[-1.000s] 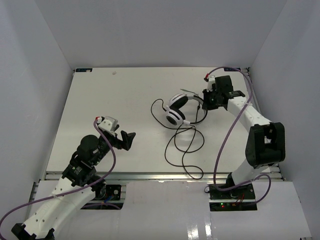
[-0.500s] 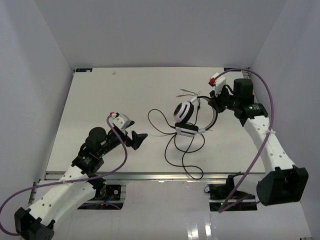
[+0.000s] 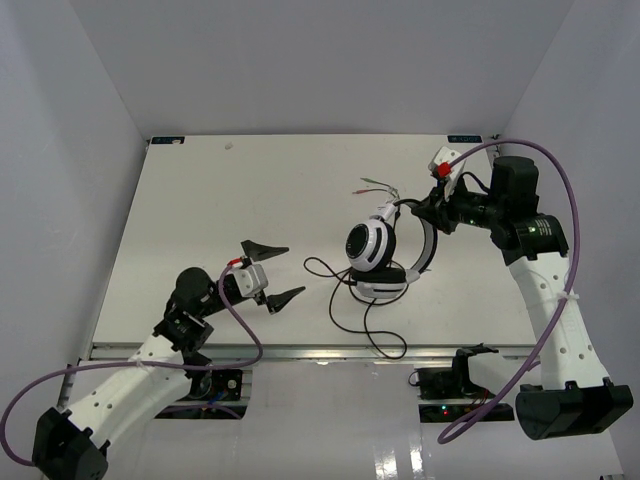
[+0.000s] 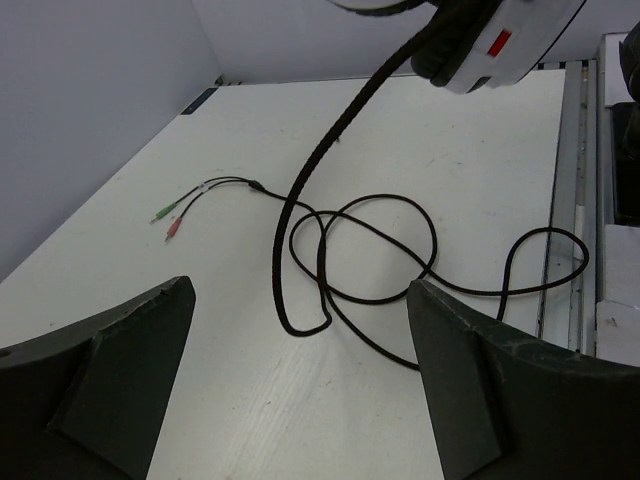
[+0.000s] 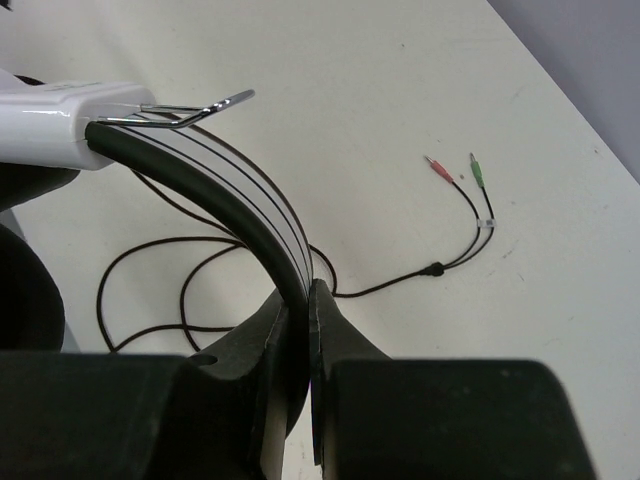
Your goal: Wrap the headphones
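White table [image 3: 200, 200] inside pale walls: in the last second the right gripper [image 3: 424, 207], clamped tight on the headband, has raised the headphones [image 3: 375, 248] off the surface so they hang upright, while the left gripper [image 3: 274, 272], fingers spread wide and empty, has swung in to the left of the headphones. The cord [image 3: 368, 322] lies looped beneath the headphones, its plugs [image 3: 372, 186] behind them, so winding can probably begin
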Robot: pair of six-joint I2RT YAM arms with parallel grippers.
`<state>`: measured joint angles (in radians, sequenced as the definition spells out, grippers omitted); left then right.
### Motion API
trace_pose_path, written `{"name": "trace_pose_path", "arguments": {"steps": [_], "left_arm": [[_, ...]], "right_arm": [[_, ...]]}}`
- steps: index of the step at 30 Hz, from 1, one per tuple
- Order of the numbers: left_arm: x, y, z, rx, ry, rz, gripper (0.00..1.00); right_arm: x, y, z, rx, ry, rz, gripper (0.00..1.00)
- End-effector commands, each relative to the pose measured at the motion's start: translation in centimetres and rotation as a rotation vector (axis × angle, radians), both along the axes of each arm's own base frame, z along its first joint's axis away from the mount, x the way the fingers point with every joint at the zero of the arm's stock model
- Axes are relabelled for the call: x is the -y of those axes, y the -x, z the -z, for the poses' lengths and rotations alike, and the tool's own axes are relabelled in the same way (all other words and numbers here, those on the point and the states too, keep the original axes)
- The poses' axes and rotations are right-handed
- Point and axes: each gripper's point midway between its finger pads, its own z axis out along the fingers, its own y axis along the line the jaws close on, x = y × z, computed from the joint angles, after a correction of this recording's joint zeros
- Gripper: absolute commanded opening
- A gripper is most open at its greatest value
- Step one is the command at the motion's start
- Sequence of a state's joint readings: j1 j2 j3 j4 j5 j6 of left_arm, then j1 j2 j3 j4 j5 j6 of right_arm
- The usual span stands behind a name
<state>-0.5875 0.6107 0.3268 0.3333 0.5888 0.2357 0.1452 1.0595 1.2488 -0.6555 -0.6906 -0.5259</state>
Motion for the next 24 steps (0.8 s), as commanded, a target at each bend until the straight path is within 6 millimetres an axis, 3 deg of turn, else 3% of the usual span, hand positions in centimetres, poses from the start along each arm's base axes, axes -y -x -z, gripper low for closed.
{"name": "trace_pose_path", "arguments": {"steps": [1, 3, 6, 9, 15, 24], "left_arm": [[0.7, 0.3, 0.5, 0.046, 0.022, 0.03, 0.98], [0.9, 0.1, 1.0, 0.019, 0.038, 0.03, 0.97], [2.2, -0.1, 1.7, -0.05, 0.034, 0.072, 0.88], [3.3, -1.7, 3.0, -0.127, 0.005, 0.026, 0.84], [5.5, -1.3, 2.3, -0.16, 0.082, 0.073, 0.72], [6.4, -1.3, 3.5, -0.244, 0.164, 0.037, 0.65]], "right_arm": [[-2.0, 2.4, -3.1, -0.031, -0.121, -0.124, 0.08], [-2.2, 2.6, -3.3, -0.035, -0.13, -0.132, 0.08], [-2.2, 2.6, -3.8, -0.031, -0.136, -0.131, 0.08], [-2.3, 2.8, -4.5, -0.03, -0.145, -0.142, 0.08], [-2.3, 2.6, -4.7, -0.034, -0.156, -0.127, 0.08], [-2.8, 2.7, -8.4, -0.067, -0.248, -0.126, 0.08]]}}
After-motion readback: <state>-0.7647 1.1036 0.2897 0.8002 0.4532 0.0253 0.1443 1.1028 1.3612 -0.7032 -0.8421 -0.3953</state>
